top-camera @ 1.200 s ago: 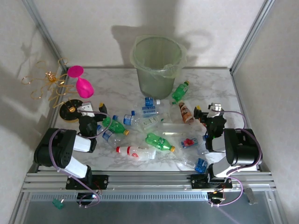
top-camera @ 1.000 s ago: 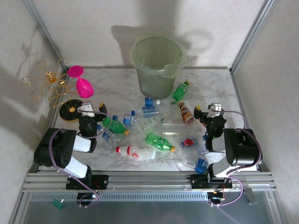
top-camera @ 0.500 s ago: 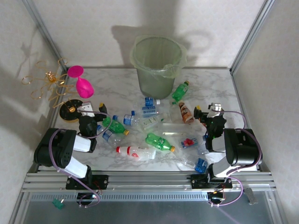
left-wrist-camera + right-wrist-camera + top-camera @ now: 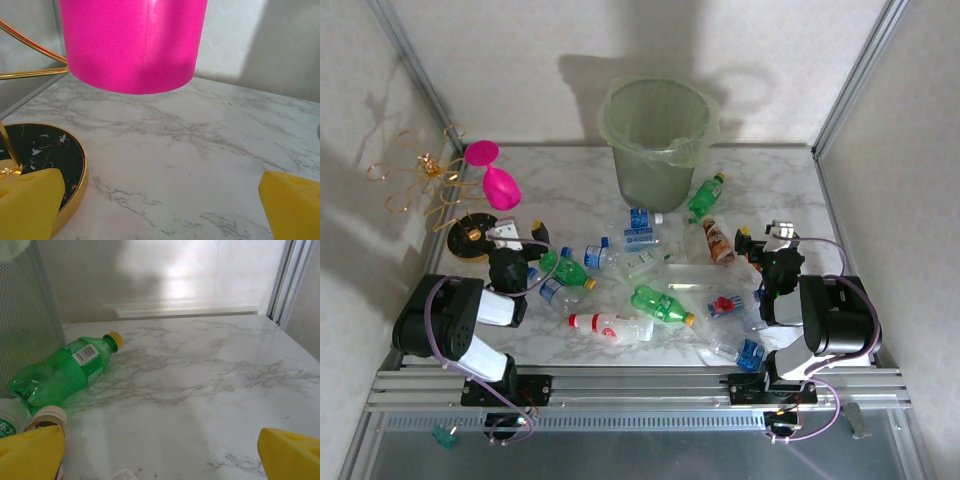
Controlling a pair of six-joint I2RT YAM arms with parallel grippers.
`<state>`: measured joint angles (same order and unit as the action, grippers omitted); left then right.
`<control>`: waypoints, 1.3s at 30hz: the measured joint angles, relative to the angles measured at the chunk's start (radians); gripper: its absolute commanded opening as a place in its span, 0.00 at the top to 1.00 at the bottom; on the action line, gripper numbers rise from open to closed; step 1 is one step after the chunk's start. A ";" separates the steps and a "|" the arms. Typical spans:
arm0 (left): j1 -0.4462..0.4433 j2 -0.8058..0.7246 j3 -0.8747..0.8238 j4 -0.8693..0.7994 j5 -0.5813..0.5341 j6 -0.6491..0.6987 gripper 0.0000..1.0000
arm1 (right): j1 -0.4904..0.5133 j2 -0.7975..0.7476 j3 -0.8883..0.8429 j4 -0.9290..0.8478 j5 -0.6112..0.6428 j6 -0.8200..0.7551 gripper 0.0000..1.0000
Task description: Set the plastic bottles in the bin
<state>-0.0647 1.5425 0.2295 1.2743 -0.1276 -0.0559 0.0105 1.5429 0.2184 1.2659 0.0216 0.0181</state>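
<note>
- Nothing has moved in the last second. Both arms sit parked at 6 o'clock, and the bin looks empty from above, though its bottom is hard to see.
- The plastic bottles lie scattered mid-desk; the bin stands at 12 o'clock.
- The left end effector gapes wide, facing the pink ornament rather than a bottle.
- The right end effector is spread too. Its camera shows a green bottle at 10 o'clock, lying just beside the bin wall.

Top view high behind, looking down, wrist views low, facing rearward, all sharing marble table
</note>
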 measured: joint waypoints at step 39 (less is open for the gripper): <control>-0.650 -0.517 0.892 -1.592 -0.347 -0.187 0.01 | 0.649 -0.615 0.764 -1.457 0.323 0.299 0.01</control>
<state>-0.7151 1.0256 1.1210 -0.3180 -0.4744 -0.2428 0.6590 0.9283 0.9821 -0.1913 0.3443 0.3168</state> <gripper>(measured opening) 0.994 0.986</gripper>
